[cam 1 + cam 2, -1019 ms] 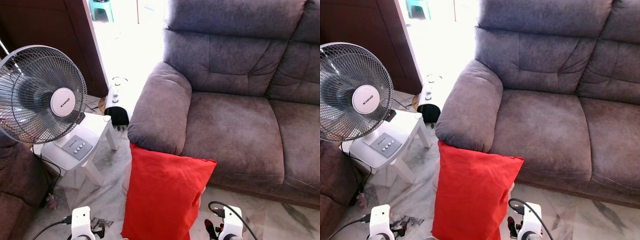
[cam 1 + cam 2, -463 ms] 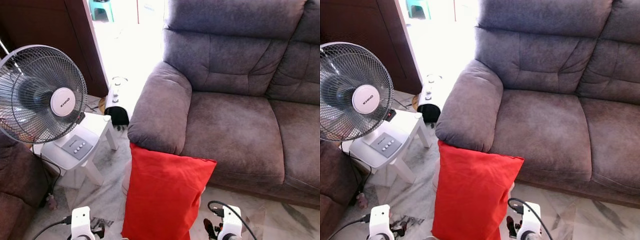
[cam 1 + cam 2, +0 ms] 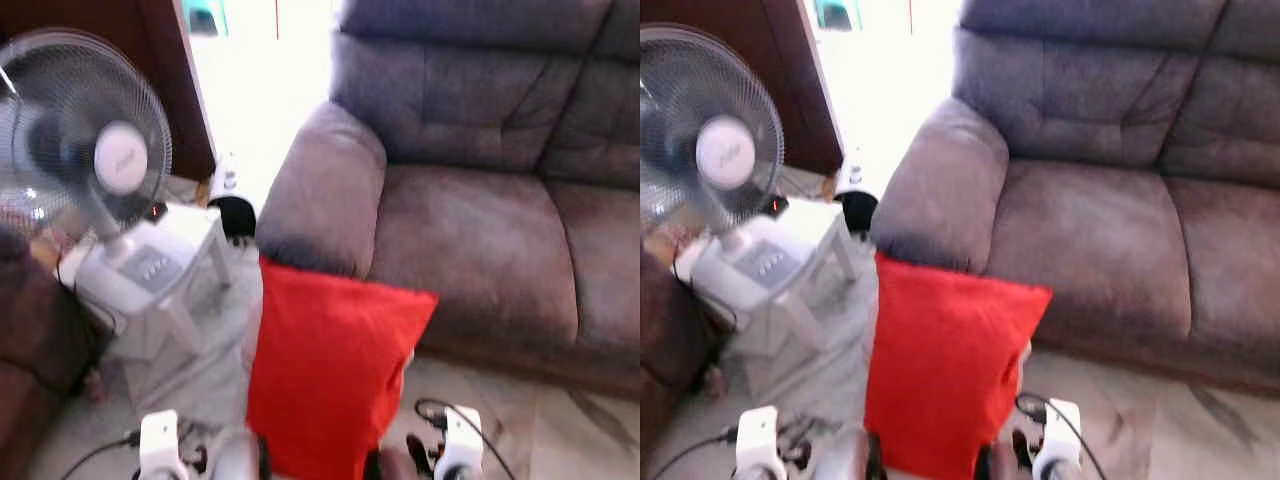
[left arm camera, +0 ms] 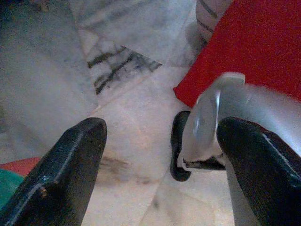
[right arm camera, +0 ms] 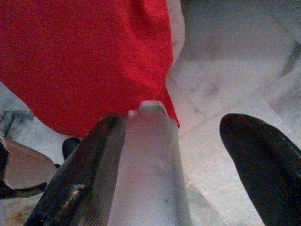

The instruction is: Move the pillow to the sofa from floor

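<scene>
A red pillow [image 3: 335, 370] stands upright on the marble floor, its top leaning against the armrest [image 3: 325, 185] of the grey sofa [image 3: 470, 230]. Both arms hang low at the pillow's foot, with their white wrists at the lower edge of the blurred eye views. My left gripper [image 4: 162, 127] is open over the floor, and the pillow's lower corner [image 4: 254, 42] lies beyond it behind a silver arm part. My right gripper [image 5: 174, 122] is open too, just short of the pillow's bottom edge [image 5: 84, 56], with a silver part between its fingers.
A standing fan [image 3: 95, 140] sits on a white stool [image 3: 170, 270] to the left of the pillow. A dark brown seat [image 3: 30, 340] fills the far left. A small black-and-white appliance [image 3: 232, 195] stands by the bright doorway. Cables trail on the floor.
The whole picture has blurred and shifted, so the camera has moved. The pillow still leans on the armrest. Silver arm parts now show at the pillow's lower edge.
</scene>
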Tool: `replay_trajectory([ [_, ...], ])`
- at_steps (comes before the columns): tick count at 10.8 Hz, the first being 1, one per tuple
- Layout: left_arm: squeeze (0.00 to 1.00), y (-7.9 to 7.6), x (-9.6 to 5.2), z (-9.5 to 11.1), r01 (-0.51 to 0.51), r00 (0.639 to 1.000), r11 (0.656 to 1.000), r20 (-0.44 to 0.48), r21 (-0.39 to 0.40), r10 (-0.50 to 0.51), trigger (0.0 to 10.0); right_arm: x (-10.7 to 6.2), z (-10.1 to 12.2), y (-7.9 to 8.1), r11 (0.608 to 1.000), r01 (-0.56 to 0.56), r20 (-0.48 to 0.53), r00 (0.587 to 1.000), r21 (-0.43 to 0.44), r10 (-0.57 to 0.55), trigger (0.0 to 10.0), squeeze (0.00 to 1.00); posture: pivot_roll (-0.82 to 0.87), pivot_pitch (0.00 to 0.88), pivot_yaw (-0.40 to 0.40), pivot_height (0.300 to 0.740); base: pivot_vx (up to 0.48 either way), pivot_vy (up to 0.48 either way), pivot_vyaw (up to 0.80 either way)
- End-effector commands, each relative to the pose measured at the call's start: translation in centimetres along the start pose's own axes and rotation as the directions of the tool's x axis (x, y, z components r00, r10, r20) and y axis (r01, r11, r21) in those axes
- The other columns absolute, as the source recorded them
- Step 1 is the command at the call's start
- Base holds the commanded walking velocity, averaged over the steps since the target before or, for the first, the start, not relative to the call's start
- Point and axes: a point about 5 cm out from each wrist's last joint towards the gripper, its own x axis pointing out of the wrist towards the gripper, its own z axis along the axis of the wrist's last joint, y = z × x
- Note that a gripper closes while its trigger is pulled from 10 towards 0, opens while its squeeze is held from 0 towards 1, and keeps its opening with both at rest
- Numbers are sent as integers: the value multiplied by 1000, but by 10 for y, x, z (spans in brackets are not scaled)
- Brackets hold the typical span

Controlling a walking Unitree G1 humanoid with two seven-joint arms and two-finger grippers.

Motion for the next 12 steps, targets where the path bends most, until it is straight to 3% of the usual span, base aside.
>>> replay_trajectory([
  [1, 0, 3, -1, -5, -10, 1000, 1000, -17, 0, 10, 10000, -1, -3, 0, 1000, 8, -7, 1000, 12, -8, 10000, 0, 86, 128, -22, 594, 0, 0, 0],
  [7, 0, 1, 0, 1, -8, 1000, 1000, 20, 2, 8, 10000, -1, -2, -1, 1000, 7, -2, 1000, 14, -7, 10000, 0, 84, 129, -21, 594, 0, 0, 0],
  [10, 0, 0, 2, 14, 6, 997, 999, 76, -32, -4, 10000, 0, 1, 1, 1000, 0, 15, 1000, 19, 0, 10000, 0, 87, 130, -20, 594, 0, 0, 0],
  [12, 0, -3, 4, 34, 13, 988, 998, 157, -62, -4, 10000, 2, 26, -2, 999, 10, 113, 994, 38, -14, 10000, 0, 86, 133, -18, 594, 0, 0, 0],
])
